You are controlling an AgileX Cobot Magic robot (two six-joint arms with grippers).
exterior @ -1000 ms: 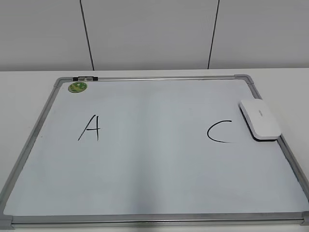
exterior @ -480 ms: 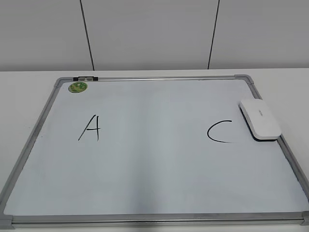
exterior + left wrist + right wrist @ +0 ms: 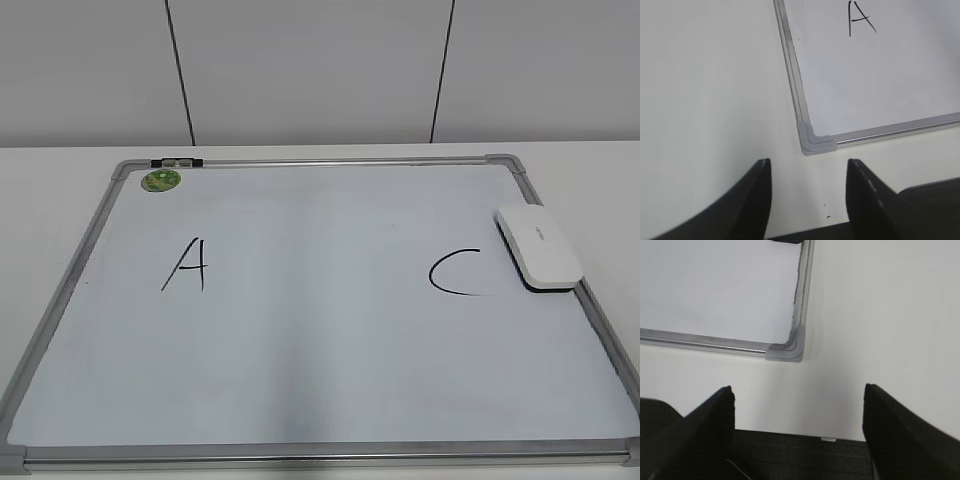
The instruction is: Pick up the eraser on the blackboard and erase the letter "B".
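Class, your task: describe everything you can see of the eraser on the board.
The eraser is a white, smooth, rounded-rectangular block, apparently plastic, with small grey lettering on top and a dark underside showing along its near edge. It lies flat on the blackboard, against the right frame, just right of the letter "C". No end effector touches it.

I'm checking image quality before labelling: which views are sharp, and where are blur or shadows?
Exterior view: evenly lit and sharp, the "A" and "C" crisp, a thin shadow under the eraser. Left wrist view: the blackboard corner is fairly sharp, the dark fingers soft-edged. Right wrist view: slightly soft overall, the fingers blurred, a faint shadow beside the frame.
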